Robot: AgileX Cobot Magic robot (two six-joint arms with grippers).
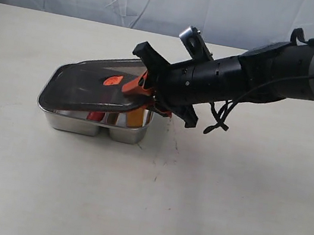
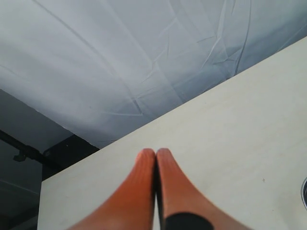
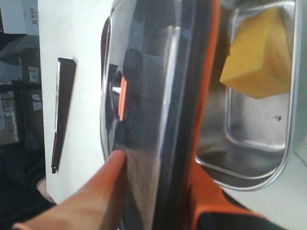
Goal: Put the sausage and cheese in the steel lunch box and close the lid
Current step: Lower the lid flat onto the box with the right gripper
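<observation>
Stainless steel gleams at about 9 o'clock from the middle of the exterior view, where the steel lunch box (image 1: pixel 77 123) stands on the pale counter (image 1: pixel 219 212). Its two compartments lie side by side. The red sausage (image 1: pixel 95 116) shows in the one on the 9 o'clock side of the divider (image 1: pixel 106 122), and the yellow cheese (image 1: pixel 136 118) lies in the one on the 3 o'clock side.

The lid (image 1: pixel 84 84), dark and see-through with an orange rim, lies over the box at a tilt and is not seated. Its 9 o'clock end is down near the box's rim while its 3 o'clock end rides higher, leaving a gap along the near side through which both foods show. An orange-red valve tab (image 1: pixel 113 80) sits at the lid's centre.

The right arm (image 1: pixel 243 71) reaches in from 2 o'clock, and the right hand (image 1: pixel 140 92) is at the lid's 3 o'clock edge. Its orange fingers (image 3: pixel 96 196) straddle that edge, one tip touching the lid's top face and the other below the rim. Whether they pinch the lid or merely flank it, I cannot tell.

The left hand (image 2: pixel 156 154) is clenched, fingertips pressed together with nothing between them. It hangs above bare counter with a wrinkled white cloth (image 2: pixel 144 57) behind.
</observation>
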